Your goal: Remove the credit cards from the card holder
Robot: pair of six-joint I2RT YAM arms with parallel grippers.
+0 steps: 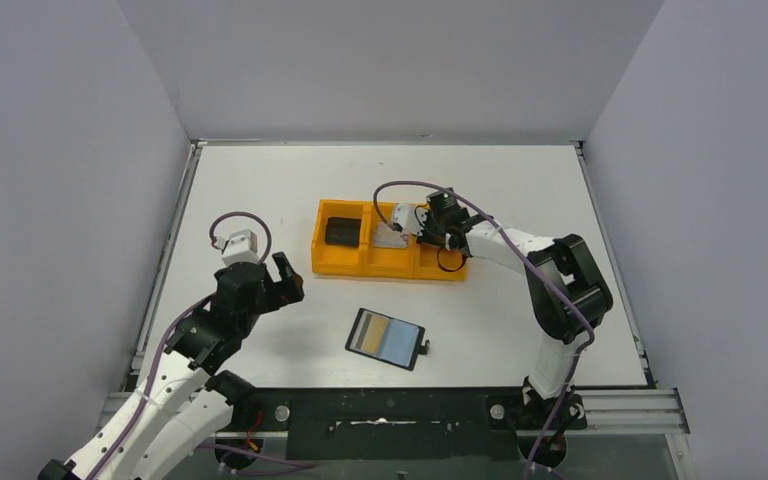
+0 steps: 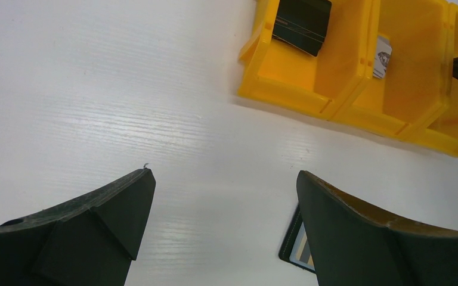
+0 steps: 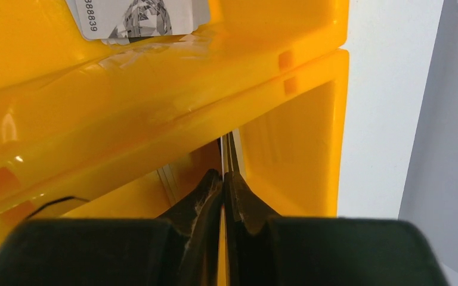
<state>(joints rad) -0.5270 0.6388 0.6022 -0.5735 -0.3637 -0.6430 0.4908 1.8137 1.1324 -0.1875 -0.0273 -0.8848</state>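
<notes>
Your card holder (image 1: 387,338) lies open on the table, on the near side of the orange tray (image 1: 390,268). Its long axis runs approx L–R, w/ the tab (image 1: 426,348) pointing right. The silver-grey card (image 3: 143,15) sits in the mid compartment; digits "888839" legible, rest cut off. R gripper (image 3: 222,176) is over the right compartment, pinched shut on a thin card (image 3: 224,156) seen edge-on. L gripper (image 2: 223,179) is wide open and empty.

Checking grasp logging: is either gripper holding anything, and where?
Right gripper seems to pinch a thin card, seen edge-on, by its near edge, over the orange plastic tray. Left gripper is open, empty.
</notes>
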